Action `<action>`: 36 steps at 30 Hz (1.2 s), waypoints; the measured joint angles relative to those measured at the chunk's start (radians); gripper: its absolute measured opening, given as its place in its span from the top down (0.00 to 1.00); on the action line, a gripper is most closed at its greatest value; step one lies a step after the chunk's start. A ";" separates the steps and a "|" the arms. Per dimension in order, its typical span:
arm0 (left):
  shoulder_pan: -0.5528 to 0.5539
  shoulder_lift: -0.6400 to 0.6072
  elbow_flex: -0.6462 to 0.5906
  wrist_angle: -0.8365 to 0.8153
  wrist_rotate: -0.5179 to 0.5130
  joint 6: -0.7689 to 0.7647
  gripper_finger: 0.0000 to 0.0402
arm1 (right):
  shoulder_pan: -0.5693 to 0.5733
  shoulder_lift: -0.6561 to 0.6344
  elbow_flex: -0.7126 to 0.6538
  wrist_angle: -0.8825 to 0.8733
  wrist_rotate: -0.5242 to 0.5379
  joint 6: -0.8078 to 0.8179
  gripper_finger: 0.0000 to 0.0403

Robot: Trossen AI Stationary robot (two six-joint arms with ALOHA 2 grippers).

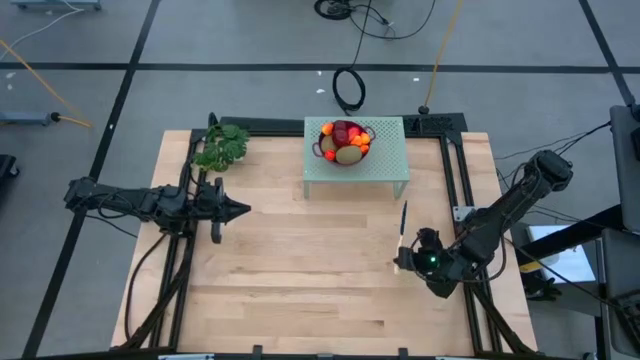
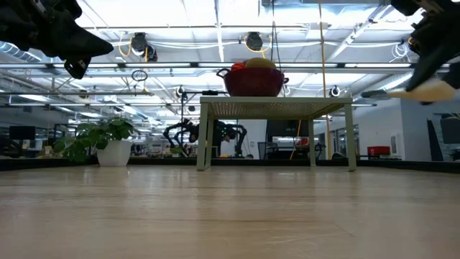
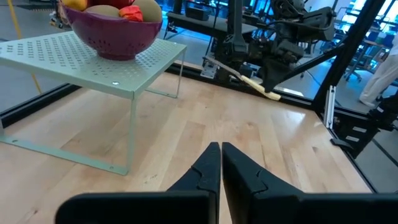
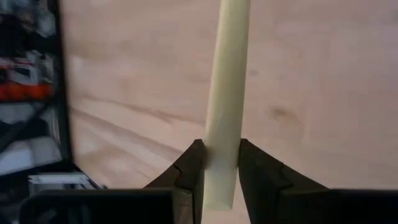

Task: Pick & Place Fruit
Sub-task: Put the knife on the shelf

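Pale wooden tabletop (image 1: pixel 300 270) with a black frame around it. At the far middle stands a small pale-green perforated metal stand (image 1: pixel 390 160); on it sits a dark red colander bowl (image 1: pixel 330 152) with two handles.

The fruit (image 1: pixel 346 140) is all heaped in that bowl: dark red balls, a brownish-green oval, small orange-red bits. From the left wrist view the fruit (image 3: pixel 118 9) shows above the bowl's rim, stand beneath it.

Left claw (image 1: pixel 238 209): over the left side of the tabletop, pointing toward the middle, fingers together, nothing between them. In the left wrist view the two dark fingers (image 3: pixel 208 168) meet at their tips, off the wood.

Right claw (image 1: pixel 408 262): over the right side of the tabletop, near the edge, raised above the surface. It is clamped on the pale handle of a slim yellowish knife (image 4: pixel 225 99); the dark blade runs on from the claw toward the stand.

Leafy green plant in a white pot stands at the far left corner, well apart from both claws.
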 joint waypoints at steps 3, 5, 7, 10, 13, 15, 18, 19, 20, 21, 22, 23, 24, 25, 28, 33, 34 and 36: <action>0.000 0.000 0.000 0.000 0.000 0.000 0.95 | -0.003 -0.006 0.000 -0.002 0.059 -0.005 0.83; 0.000 0.000 0.000 0.000 0.000 0.000 0.95 | -0.004 -0.013 0.000 -0.008 0.082 -0.008 0.82; 0.000 0.000 0.000 0.000 0.000 0.000 0.96 | -0.004 -0.020 0.000 -0.017 0.105 -0.011 0.82; 0.000 0.000 0.000 0.000 0.000 0.000 0.98 | -0.006 -0.034 0.000 -0.023 0.135 -0.022 0.83; 0.000 0.000 0.000 0.001 0.000 0.000 1.00 | -0.015 -0.058 0.000 -0.026 0.179 -0.048 0.83; 0.000 0.000 0.000 0.001 0.000 0.000 0.99 | -0.028 -0.079 0.000 -0.028 0.192 -0.077 0.83; 0.000 0.000 0.000 0.002 0.000 -0.004 0.97 | -0.050 -0.121 0.000 -0.033 0.212 -0.135 0.83; 0.000 0.000 0.000 0.002 0.000 -0.007 0.96 | -0.060 -0.140 0.000 -0.037 0.213 -0.159 0.83; 0.000 0.000 0.000 0.002 0.000 -0.010 0.96 | -0.069 -0.159 0.000 -0.040 0.213 -0.185 0.83; 0.000 0.000 0.000 0.002 0.000 -0.014 0.96 | -0.078 -0.178 0.000 -0.043 0.214 -0.211 0.83; 0.000 0.000 0.000 0.002 0.000 -0.019 0.96 | -0.091 -0.201 0.000 -0.047 0.214 -0.236 0.83; 0.000 0.000 0.000 0.002 0.000 -0.026 0.97 | -0.104 -0.224 0.000 -0.050 0.214 -0.263 0.83; 0.000 0.000 0.000 0.002 0.000 -0.027 0.97 | -0.120 -0.247 0.000 -0.051 0.214 -0.290 0.83; 0.000 0.000 0.000 0.002 0.000 -0.027 0.98 | -0.136 -0.271 0.000 -0.053 0.214 -0.320 0.83; 0.000 0.000 0.000 0.003 0.000 -0.033 1.00 | -0.189 -0.344 0.000 -0.053 0.214 -0.415 0.82; 0.000 0.000 0.000 0.039 -0.036 -0.038 0.97 | -0.286 -0.468 0.000 -0.042 0.206 -0.593 0.83; 0.000 0.000 0.000 0.049 -0.053 -0.037 0.96 | -0.305 -0.490 0.000 -0.030 0.205 -0.633 0.83; 0.000 0.000 0.000 0.066 -0.077 -0.029 0.96 | -0.347 -0.529 0.000 0.001 0.192 -0.712 0.83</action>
